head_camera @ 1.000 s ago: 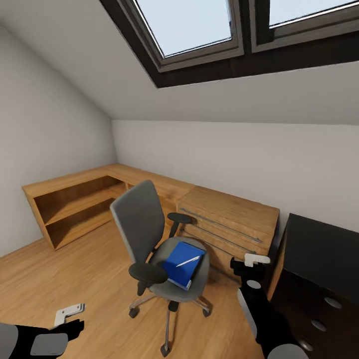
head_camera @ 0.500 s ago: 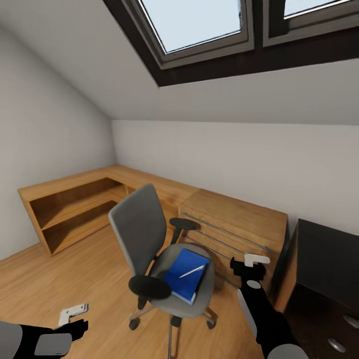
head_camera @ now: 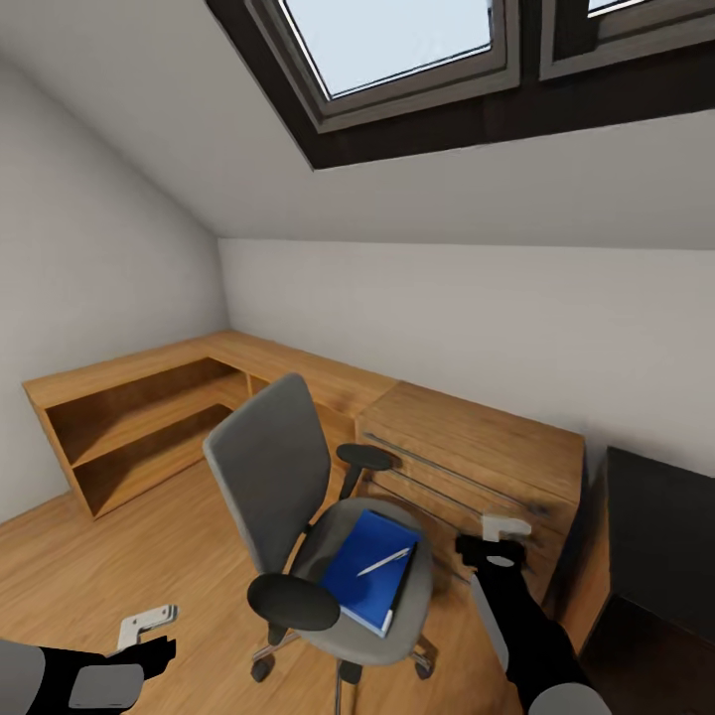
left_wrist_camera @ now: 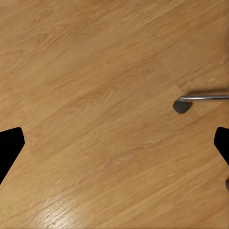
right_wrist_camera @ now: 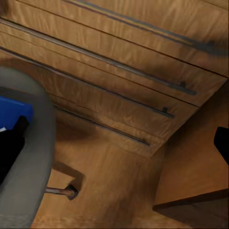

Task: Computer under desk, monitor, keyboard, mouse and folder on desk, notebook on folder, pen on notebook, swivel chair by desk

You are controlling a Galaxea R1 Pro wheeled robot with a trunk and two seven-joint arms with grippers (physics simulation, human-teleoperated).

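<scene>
Left hand point(head_camera: 149, 626) spread wide over floor point(left_wrist_camera: 95, 95), right hand point(head_camera: 501, 531) wide beside swivel chair point(head_camera: 298, 497), folder point(head_camera: 367, 571) on seat

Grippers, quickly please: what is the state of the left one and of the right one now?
Left gripper: open, holding nothing, above the wood floor.
Right gripper: open, holding nothing, beside the swivel chair.

arms: black, grey panels | left arm point(head_camera: 94, 680) | right arm point(head_camera: 531, 645) | fingers point(head_camera: 147, 623): white
</scene>
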